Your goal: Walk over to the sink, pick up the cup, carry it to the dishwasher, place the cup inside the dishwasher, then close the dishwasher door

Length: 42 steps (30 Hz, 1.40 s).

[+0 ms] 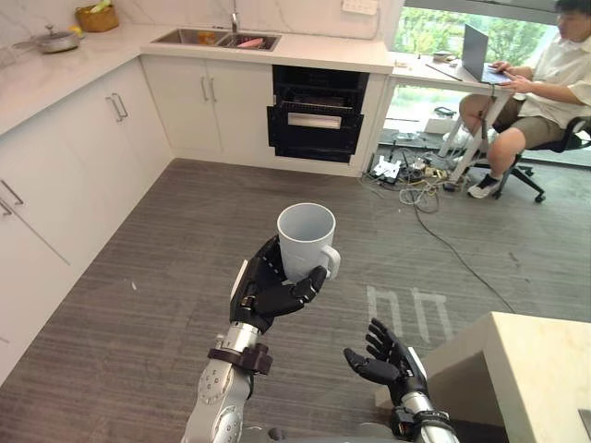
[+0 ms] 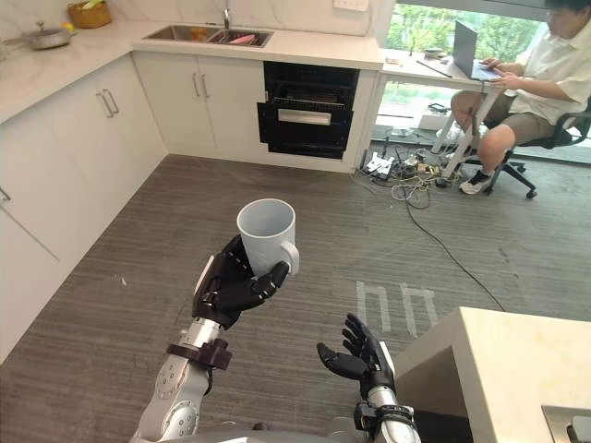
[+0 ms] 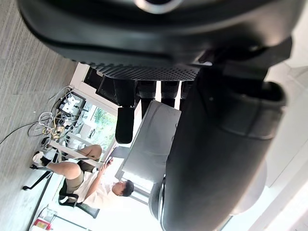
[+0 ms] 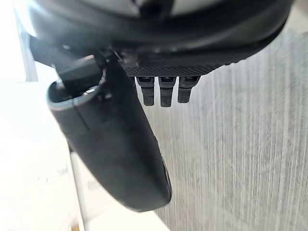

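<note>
A white cup [image 1: 306, 240] with a handle stands upright in my left hand [image 1: 268, 293], whose fingers and thumb are curled round its lower body, held up over the grey wood floor. The cup [image 3: 151, 144] shows past the fingers in the left wrist view too. My right hand [image 1: 388, 363] hangs low to the right, open and holding nothing. The dishwasher [image 1: 316, 113] is across the room, under the counter, its front open and dark racks showing. The sink [image 1: 217, 39] lies in the counter to the left of it.
White cabinets [image 1: 65, 175] run along the left wall, with a pot [image 1: 55, 40] and a basket [image 1: 97, 17] on the counter. A person [image 1: 545, 83] sits at a laptop at the right, cables [image 1: 411, 180] on the floor nearby. A pale countertop corner [image 1: 526, 369] stands at lower right.
</note>
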Motion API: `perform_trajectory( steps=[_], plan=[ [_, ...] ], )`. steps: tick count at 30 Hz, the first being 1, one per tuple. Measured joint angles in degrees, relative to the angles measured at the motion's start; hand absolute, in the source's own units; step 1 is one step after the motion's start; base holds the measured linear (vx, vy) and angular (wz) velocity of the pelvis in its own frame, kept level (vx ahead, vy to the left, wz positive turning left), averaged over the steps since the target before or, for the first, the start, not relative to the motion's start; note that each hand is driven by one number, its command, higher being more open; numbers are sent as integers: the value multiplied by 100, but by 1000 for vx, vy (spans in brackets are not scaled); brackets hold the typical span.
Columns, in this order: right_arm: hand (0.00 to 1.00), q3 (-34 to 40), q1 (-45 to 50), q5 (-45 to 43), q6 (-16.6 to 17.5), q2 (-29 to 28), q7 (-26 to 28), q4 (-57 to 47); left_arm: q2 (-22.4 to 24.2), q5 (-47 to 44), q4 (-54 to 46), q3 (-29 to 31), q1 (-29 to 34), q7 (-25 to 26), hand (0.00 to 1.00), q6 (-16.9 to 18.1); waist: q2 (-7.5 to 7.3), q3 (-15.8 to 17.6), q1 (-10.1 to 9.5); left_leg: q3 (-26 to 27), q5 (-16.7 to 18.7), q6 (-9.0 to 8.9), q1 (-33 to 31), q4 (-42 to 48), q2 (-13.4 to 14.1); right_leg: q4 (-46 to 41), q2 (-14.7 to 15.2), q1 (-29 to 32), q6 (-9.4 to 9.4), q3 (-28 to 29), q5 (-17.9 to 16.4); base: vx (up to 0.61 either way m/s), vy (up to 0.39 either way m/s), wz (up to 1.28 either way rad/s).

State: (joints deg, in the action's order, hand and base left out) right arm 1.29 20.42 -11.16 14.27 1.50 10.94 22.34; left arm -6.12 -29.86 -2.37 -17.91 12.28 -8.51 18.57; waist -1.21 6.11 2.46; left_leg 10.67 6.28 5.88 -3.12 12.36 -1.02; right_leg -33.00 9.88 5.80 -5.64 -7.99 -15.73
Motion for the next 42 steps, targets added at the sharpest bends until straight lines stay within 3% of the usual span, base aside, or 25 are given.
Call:
perform_trajectory(
  steps=[3, 6, 8, 10, 12, 14, 16, 17, 18, 19, 20, 22, 23, 24, 27, 28, 29, 30, 31, 34, 36, 39, 40, 41, 42],
  plan=[
    [90, -125, 280, -5, 36, 7, 16, -473, -2, 4, -190, -52, 103, -11, 30, 0, -8, -7, -20, -320, 106, -84, 20, 160, -43, 423, -270, 80, 99, 233, 57, 79, -88, 74],
    [90, -348, 352, -13, 37, 36, 30, -892, -16, 0, -492, -41, 415, -43, 30, 113, -23, -59, -156, -383, 661, -267, -40, 872, -19, 906, -349, -161, 267, 122, 183, 179, -157, 24],
    [90, -471, 424, -21, 33, 89, 30, -992, 16, 1, -509, -60, 641, -68, 30, 126, 102, -197, -173, -141, 1012, -523, -88, 1498, 418, 1055, -485, -396, 453, -44, 154, 224, -163, 35],
    [90, -549, 453, -28, 15, 165, 12, -1070, 89, 3, -532, -88, 752, -175, 30, 122, 263, -215, -249, 158, 747, -450, -794, 4041, 1326, 998, -653, -747, 582, -212, -101, 292, -115, 26],
    [90, -573, 504, -27, 10, 248, 1, -1125, 131, -3, -536, -62, 770, -267, 30, 123, 272, -217, -289, 363, 716, -472, -1030, 4535, 1849, 1057, -643, -984, 513, -297, -195, 348, -19, 13],
    [90, -491, 513, -28, -29, 273, -22, -1207, 171, -17, -525, -59, 770, -333, 30, 109, 247, -213, -311, 751, 782, -530, -1158, 3999, 2071, 1288, -481, -1236, 435, -355, -211, 327, 97, 18],
    [90, -364, 517, -49, -30, 302, -31, -1304, 219, -17, -525, -70, 738, -349, 30, 69, 213, -199, -307, 1290, 863, -562, -1168, 3017, 1888, 1403, -157, -1419, 420, -427, -203, 330, 219, 36],
    [90, -279, 519, -48, -32, 364, -30, -1347, 243, -17, -528, -77, 707, -348, 30, 48, 202, -193, -305, 1480, 681, -565, -1169, 2092, 1569, 1422, 96, -1548, 416, -501, -201, 323, 280, 51],
    [90, -252, 522, -49, -31, 425, -31, -1365, 263, -20, -545, -77, 702, -345, 30, 49, 221, -204, -305, 1499, 411, -540, -1150, 1494, 1394, 1421, 190, -1608, 406, -490, -207, 427, 413, 41],
    [90, -259, 500, -46, -61, 498, -34, -1231, 235, -63, -554, -63, 719, -290, 30, 42, 113, -275, -375, 1546, -170, -475, -903, 1111, 1025, 1460, 420, -1735, 258, -271, -220, 362, 342, 40],
    [90, -348, 499, -44, -103, 494, -15, -1191, 194, -61, -598, 50, 703, -182, 30, 33, 36, -328, -358, 1501, -113, -357, -892, 1091, 874, 1627, 395, -1784, 256, 55, -117, 404, 344, 36],
    [90, -457, 413, -39, -102, 445, 14, -1183, 186, -66, -680, 298, 638, -43, 30, 51, -16, -319, -435, 1393, 110, -282, -1041, 1440, 923, 1843, 266, -1798, 247, 247, 131, 254, 176, 24],
    [90, -452, 336, -37, -102, 410, 15, -1134, 157, -68, -684, 424, 620, -10, 30, 61, -30, -328, -518, 1398, 313, -302, -1034, 1606, 963, 1936, 247, -1906, -17, 347, 359, 187, 146, 3],
    [90, -439, 301, -39, -101, 409, -4, -1095, 130, -70, -691, 447, 623, -11, 30, 73, -30, -343, -557, 1399, 436, -324, -1014, 1648, 975, 1919, 233, -1916, -80, 396, 417, 145, 132, -1],
    [90, -251, 167, -44, -113, 368, -169, -469, -57, -39, -701, 327, 627, -101, 30, 109, -237, -441, -530, 1326, 883, -332, -720, 1521, 658, 308, 446, -1383, -201, 596, 485, 178, 193, 25],
    [90, -195, 131, -44, -119, 370, -243, -120, -130, -32, -703, 280, 628, -191, 30, 140, -394, -460, -489, 1331, 949, -300, -520, 1360, 399, -865, 711, -830, -539, 721, 899, 221, 163, 25],
    [90, -158, 87, -43, -130, 369, -278, 341, -207, -28, -701, 281, 647, -236, 30, 148, -447, -420, -432, 1321, 988, -261, -211, 1115, 189, -1840, 920, -399, -451, 747, 1325, 242, 167, 16],
    [90, -155, 67, -37, -168, 371, -303, 559, -221, -26, -700, 283, 656, -251, 30, 149, -454, -406, -407, 1319, 1012, -245, -34, 1004, 135, -2242, 929, -190, -324, 727, 1213, 261, 145, 6],
    [90, -167, 66, 33, -260, 371, -363, 880, -224, -39, -694, 313, 658, -249, 30, 177, -393, -380, -338, 1290, 1043, -239, 305, 794, 119, -2713, 835, 168, -11, 549, 830, 275, 130, 0],
    [90, -234, 229, 285, -430, 348, -487, 1044, -228, -59, -739, 273, 566, -262, 30, 292, -289, -351, -167, 1265, 969, -411, 1025, 168, 163, -2158, 390, 867, 138, -177, 283, 290, 122, 5],
    [90, -228, 233, 367, -469, 290, -551, 1021, -242, -59, -819, 273, 379, -261, 30, 279, -279, -341, -110, 1274, 1053, -504, 1290, 114, 258, -1131, 184, 1113, 176, -657, 258, 371, 41, 2],
    [90, -228, 243, 374, -471, 187, -648, 881, -225, -64, -957, 269, 63, -248, 30, 258, -269, -337, -24, 1216, 1215, -777, 1665, 66, 394, 630, -179, 1187, 267, -926, 770, 487, -30, 15],
    [90, -227, 285, 450, -422, 146, -687, 727, -185, -77, -1045, 267, 11, -260, 30, 248, -285, -341, 3, 1143, 1340, -937, 1910, 33, 382, 1171, -270, 1151, 385, -983, 1368, 525, -80, 23],
    [90, -228, 300, 474, -381, 147, -699, 683, -178, -104, -1067, 255, 13, -276, 30, 249, -287, -343, 18, 1103, 1412, -1012, 2041, 15, 365, 1211, -271, 1128, 527, -989, 1661, 665, -120, 24],
    [90, -222, 284, 485, -352, 218, -740, 658, -95, -116, -1007, 172, 27, -300, 30, 232, -139, -379, 39, 1012, 1508, -1129, 2318, -10, 481, 862, -330, 1106, 876, -988, 1743, 576, -124, 7]
  ],
)
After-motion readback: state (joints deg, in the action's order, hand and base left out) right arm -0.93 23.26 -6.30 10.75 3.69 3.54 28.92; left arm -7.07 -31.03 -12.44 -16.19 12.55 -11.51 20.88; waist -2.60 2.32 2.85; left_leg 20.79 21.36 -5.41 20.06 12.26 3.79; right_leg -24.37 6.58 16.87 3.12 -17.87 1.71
